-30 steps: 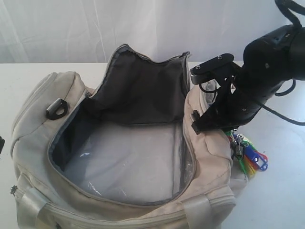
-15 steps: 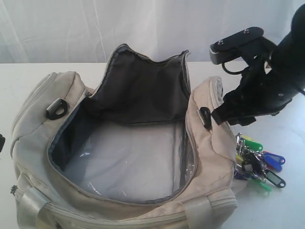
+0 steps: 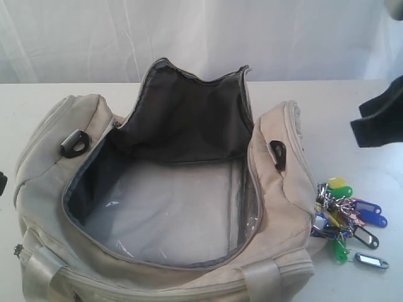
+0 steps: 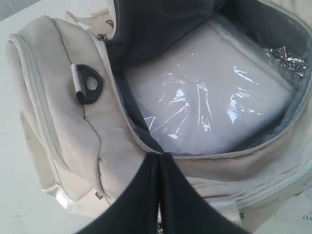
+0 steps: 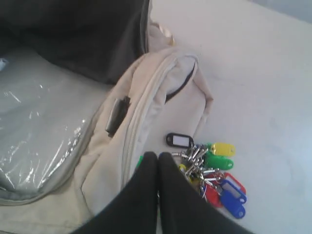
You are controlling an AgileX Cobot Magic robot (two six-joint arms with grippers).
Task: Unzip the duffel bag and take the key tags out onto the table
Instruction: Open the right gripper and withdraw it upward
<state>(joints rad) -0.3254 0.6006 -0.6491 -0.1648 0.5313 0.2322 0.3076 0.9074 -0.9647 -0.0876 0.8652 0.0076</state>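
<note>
The cream duffel bag [image 3: 277,189] lies unzipped on the white table [image 3: 352,113], its flap folded back over a dark lining and a clear plastic-covered floor [image 3: 170,214]. The bunch of key tags [image 3: 346,217] lies on the table against the bag's right end, also seen as key tags [image 5: 217,168] in the right wrist view beside the bag [image 5: 146,107]. My right gripper [image 5: 157,155] is shut and empty, raised above the tags; only part of that arm [image 3: 381,119] shows at the exterior view's right edge. My left gripper [image 4: 159,156] is almost shut, short of the bag's near rim [image 4: 209,156].
A black D-ring [image 3: 74,143] sits on the bag's left end and another D-ring [image 3: 278,153] on its right end. Shiny straps [image 3: 261,277] cross the bag's front side. A white curtain [image 3: 189,31] hangs behind the table.
The right gripper has let go of the key tags, which now lie on the table, and the arm has risen and pulled away to the right. The left arm has not moved.
</note>
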